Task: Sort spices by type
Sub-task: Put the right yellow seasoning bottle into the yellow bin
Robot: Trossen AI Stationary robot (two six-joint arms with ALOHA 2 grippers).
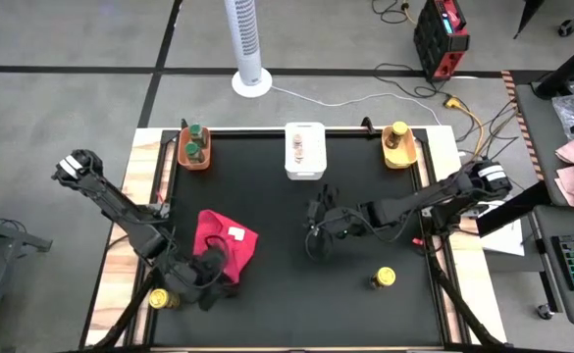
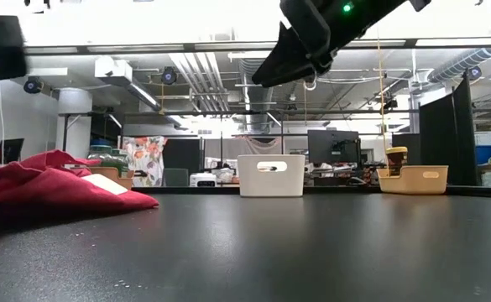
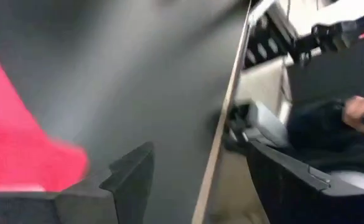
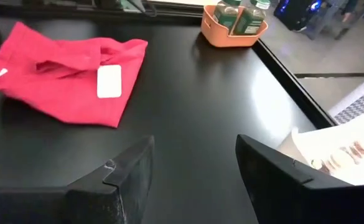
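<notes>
While the left gripper [image 1: 211, 270] sits open by the red cloth [image 1: 230, 241], right gripper [image 1: 315, 227] open, empty, mid-table

Yellow-lid jar [image 1: 384, 278] upright on the surface, near the right pincer [image 1: 315, 235], on its forearm side. Second yellow-lid jar [image 1: 157, 298] just beside the left pincer [image 1: 211, 284]. Green-lid jars [image 1: 195, 143], pink-lid jars [image 1: 298, 147], another yellow-lid jar [image 1: 398, 134] well apart from both, binned.

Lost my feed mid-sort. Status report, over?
Left gripper open, low by red cloth. Right gripper open, empty, mid-table. Two yellow-lidded jars loose: near edge, left corner. Nothing blocking.
</notes>
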